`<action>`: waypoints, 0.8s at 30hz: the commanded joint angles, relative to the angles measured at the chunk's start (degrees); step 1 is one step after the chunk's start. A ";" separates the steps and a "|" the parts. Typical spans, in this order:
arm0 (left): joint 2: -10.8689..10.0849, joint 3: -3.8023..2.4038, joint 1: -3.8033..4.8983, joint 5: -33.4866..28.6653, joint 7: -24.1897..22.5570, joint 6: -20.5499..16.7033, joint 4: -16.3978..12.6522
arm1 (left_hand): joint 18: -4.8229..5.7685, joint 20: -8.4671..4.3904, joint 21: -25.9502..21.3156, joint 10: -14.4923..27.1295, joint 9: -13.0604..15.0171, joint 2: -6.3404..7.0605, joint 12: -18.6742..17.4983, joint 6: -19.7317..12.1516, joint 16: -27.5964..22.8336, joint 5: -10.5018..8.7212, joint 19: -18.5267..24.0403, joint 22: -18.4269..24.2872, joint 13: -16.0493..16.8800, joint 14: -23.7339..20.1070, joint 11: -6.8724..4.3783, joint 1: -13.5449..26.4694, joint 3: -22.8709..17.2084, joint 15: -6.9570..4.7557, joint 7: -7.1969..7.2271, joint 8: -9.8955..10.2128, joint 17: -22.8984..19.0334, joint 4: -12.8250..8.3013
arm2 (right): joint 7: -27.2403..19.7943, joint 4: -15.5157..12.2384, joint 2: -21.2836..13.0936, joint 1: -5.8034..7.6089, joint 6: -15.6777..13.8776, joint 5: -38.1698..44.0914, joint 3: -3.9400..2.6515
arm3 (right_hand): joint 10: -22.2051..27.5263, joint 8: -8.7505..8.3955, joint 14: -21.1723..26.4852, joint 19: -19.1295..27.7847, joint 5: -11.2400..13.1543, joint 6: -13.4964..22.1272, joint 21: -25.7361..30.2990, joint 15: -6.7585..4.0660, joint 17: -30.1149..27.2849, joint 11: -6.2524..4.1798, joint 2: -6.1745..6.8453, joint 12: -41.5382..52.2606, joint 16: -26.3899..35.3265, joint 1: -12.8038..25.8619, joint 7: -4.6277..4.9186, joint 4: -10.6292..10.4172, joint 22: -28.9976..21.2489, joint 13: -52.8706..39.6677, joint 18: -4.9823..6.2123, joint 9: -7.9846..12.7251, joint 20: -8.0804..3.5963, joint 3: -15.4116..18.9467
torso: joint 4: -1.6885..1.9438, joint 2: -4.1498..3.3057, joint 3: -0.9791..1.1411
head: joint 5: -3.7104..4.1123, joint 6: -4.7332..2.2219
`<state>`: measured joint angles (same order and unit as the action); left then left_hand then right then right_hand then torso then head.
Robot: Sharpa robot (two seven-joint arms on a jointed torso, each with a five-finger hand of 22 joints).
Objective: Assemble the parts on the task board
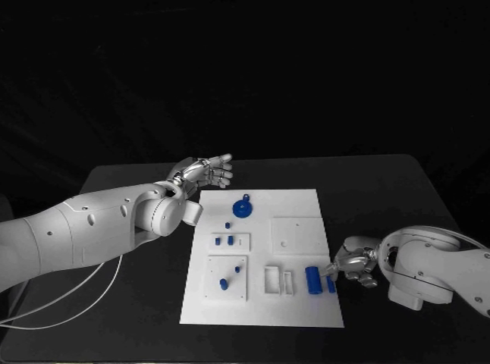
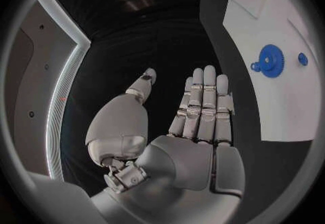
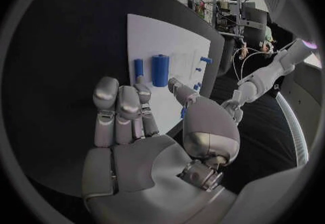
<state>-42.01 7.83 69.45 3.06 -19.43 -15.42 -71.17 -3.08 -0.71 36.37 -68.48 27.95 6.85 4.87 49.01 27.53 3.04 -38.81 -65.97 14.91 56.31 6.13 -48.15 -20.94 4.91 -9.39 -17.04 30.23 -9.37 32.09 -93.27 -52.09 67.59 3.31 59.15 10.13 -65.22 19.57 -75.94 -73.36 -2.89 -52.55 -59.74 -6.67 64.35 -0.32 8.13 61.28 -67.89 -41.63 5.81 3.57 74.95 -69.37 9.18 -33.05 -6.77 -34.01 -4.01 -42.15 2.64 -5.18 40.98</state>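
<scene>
**Task board, assembly barely begun: right hand at the near-right parts**

Item 1, nearest: task board (image 1: 262, 303), a white plate lying lengthwise on the black table (image 1: 387, 182), its near edge closest to the camera.

Item 2: blue parts on the board. Near right, a thick cylinder lying on its side with a slimmer blue pin (image 1: 331, 283) just to its right at the board's edge. Near left, a small blue peg (image 1: 223, 283) on a raised square plate. Mid left, two short pegs (image 1: 223, 241) on a smaller plate. Far centre, a blue gear (image 1: 242, 208) lying flat, seen also from the left wrist (image 2: 270, 61).

Item 3: right hand (image 1: 353, 265), just off the board's right edge beside the slim pin. Fingers curled and close together, thumb apart, nothing held; from the right wrist the fingertips (image 3: 121, 96) stand just short of the cylinder (image 3: 160, 70) and pin (image 3: 138, 66).

Item 4: left hand (image 1: 205, 172), raised near the board's far-left corner, flat and open, holding nothing (image 2: 200, 121).

Step in hand, as a judgement: reach toward the near-right pin or cylinder; most parts seem unseated. The next move calls for a fine pinch on a slim piece lying flat without nudging its neighbour.

Markings: no brand, label or legible writing on board, parts or arms.
</scene>
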 commanded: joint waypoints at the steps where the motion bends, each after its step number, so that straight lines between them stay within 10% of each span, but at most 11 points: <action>1: 0.09 -0.03 0.01 -0.42 -1.09 1.20 -0.12 | -0.68 0.07 -0.24 0.38 -0.07 -0.10 -0.20 -0.48 -0.26 -0.17 0.03 0.07 -0.05 -0.33 0.21 0.33 0.22 0.22 -0.08 -0.01 0.10 0.07 | 0.35 0.06 0.91 -0.61 -0.04 0.30 0.02 | 0.24 -0.20 0.26 0.23 0.07 -0.26 -0.24 -0.13 0.10 -0.26 -0.20 0.32 -0.37 0.59 0.07 0.52 1.19 -0.09 5.82 -0.06 -0.25 -0.05 | 0.06 -0.05 -0.08 | -0.17 0.12; 24: -0.11 -0.04 0.01 -0.42 -0.72 1.22 -0.26 | -0.79 0.13 -0.40 0.37 -0.12 -0.76 -0.24 -0.50 -0.52 -0.14 -0.07 0.02 -0.08 -0.28 0.21 -0.05 0.22 0.24 -0.09 -0.05 0.43 -0.27 | -0.12 3.35 5.96 -3.68 -2.74 3.33 0.07 | 0.15 -0.58 0.27 0.52 0.07 -0.46 -0.69 -0.09 -0.01 -0.23 -0.56 0.31 -0.43 1.14 0.10 2.70 1.09 -0.19 5.82 -0.35 -0.08 -0.75 | -0.01 -0.11 0.05 | -0.99 0.99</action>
<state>-42.15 7.83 69.44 2.97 -19.53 -15.04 -71.25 -3.02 -0.71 36.15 -68.48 27.91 6.86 4.87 49.01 27.32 3.04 -38.81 -65.98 14.92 56.31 6.13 -48.16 -20.94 4.91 -9.39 -17.04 30.60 -9.37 32.01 -90.22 -46.34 64.36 1.05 60.49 9.95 -65.22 19.45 -75.94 -73.05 -2.89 -53.00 -60.11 -6.66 64.34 -0.32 7.45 61.25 -68.10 -40.95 5.36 6.01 74.95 -69.52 9.18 -33.67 -6.86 -34.87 -4.04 -42.25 2.70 -6.11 41.90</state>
